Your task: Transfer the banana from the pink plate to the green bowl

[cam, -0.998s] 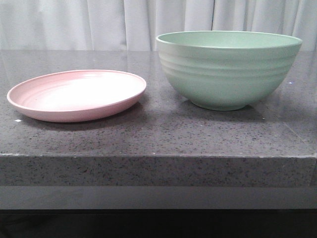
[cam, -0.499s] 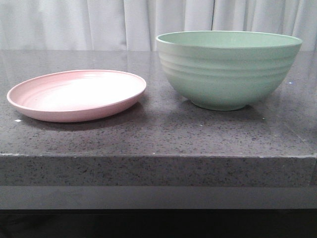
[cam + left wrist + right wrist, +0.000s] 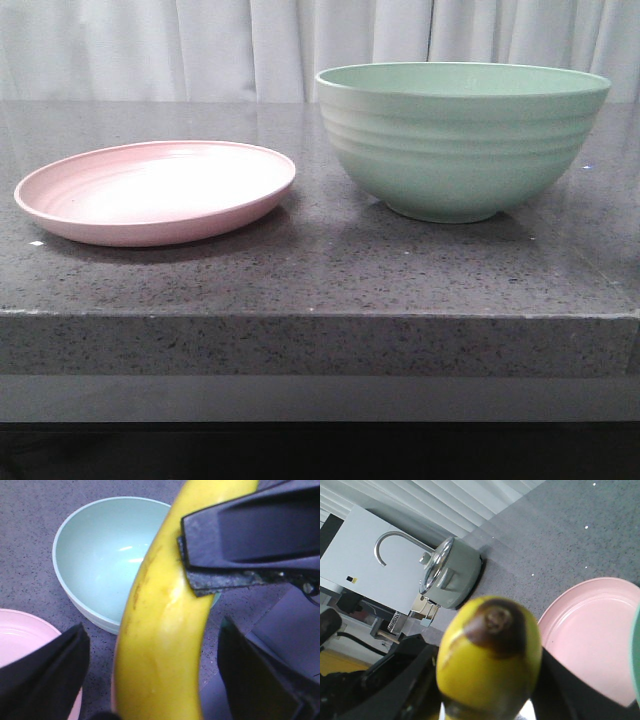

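The yellow banana (image 3: pixel 160 645) is held up in the air and is out of the front view. In the left wrist view it stands between my left gripper's (image 3: pixel 150 630) black fingers (image 3: pixel 50 670) with a gap on each side, so that gripper is open around it. A finger of my right gripper (image 3: pixel 250 535) presses on the banana higher up. In the right wrist view my right gripper (image 3: pixel 487 680) is shut on the banana (image 3: pixel 490 655), dark tip toward the camera. The pink plate (image 3: pixel 155 190) is empty. The green bowl (image 3: pixel 462 140) stands to its right and shows empty in the left wrist view (image 3: pixel 100 555).
The dark speckled counter ends at a front edge (image 3: pixel 320 315). White curtains hang behind it. In the right wrist view a grey-green lidded pot (image 3: pixel 447 575) stands on the counter beyond the pink plate (image 3: pixel 590 630), beside a white unit (image 3: pixel 365 555). Neither arm shows in the front view.
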`<action>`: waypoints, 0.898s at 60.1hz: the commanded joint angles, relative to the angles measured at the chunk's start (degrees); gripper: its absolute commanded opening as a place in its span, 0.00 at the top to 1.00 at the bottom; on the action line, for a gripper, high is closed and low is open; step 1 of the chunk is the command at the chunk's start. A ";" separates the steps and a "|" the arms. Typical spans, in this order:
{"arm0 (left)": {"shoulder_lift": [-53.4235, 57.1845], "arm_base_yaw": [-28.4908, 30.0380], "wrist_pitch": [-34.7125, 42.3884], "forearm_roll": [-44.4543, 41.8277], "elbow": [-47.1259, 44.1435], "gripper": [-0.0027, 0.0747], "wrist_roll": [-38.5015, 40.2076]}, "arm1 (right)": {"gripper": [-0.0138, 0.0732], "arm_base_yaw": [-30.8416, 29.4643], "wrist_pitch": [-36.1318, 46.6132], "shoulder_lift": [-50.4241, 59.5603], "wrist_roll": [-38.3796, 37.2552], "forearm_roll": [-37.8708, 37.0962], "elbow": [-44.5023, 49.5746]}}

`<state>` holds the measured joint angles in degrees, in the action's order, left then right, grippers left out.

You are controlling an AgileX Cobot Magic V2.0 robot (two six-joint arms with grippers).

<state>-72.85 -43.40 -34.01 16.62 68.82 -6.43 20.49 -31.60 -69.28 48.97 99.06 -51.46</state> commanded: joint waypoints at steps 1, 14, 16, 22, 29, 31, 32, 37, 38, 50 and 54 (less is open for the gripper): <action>1.39 -0.55 3.67 1.09 1.99 0.25 -0.10 | 0.73 -0.47 1.03 1.31 3.51 2.07 -3.43; 1.39 -0.55 3.44 1.09 1.99 0.25 -0.10 | 0.73 -2.27 9.92 -1.14 7.98 -9.81 -11.20; 1.39 -0.55 3.44 1.09 1.99 0.25 -0.10 | 0.73 -2.52 10.20 -1.91 7.98 -12.57 -12.35; 1.39 -0.55 3.44 1.09 1.99 0.25 -0.10 | 0.73 -2.81 11.27 -4.71 7.98 -23.65 -15.95; 1.39 -0.55 3.44 1.09 1.99 0.25 -0.10 | 0.73 -2.81 13.86 -7.30 7.98 -33.44 -17.30; 1.39 -0.55 3.44 1.09 1.99 0.25 -0.10 | 0.73 -2.81 15.25 -8.08 7.98 -35.50 -17.30; 1.39 -0.55 3.44 1.09 1.99 0.25 -0.10 | 0.73 -2.81 15.87 -8.54 7.98 -36.67 -17.30; 1.39 -0.55 3.44 1.09 1.99 0.25 -0.10 | 0.73 -3.40 17.23 -10.81 7.98 -39.61 -17.30; 1.39 -0.55 3.44 1.09 1.99 0.25 -0.10 | 0.73 -3.48 17.45 -11.19 7.98 -39.91 -17.30; 1.39 -0.55 3.44 1.09 1.99 0.25 -0.10 | 0.72 -5.78 16.35 -15.69 7.98 -40.33 -17.30; 1.39 -0.55 3.44 1.09 1.99 0.25 -0.10 | 0.68 -5.77 15.61 -16.80 7.98 -40.33 -17.30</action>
<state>-72.85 -43.40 -34.01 16.62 68.82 -6.43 15.18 -16.73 -87.22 56.22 58.15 -66.46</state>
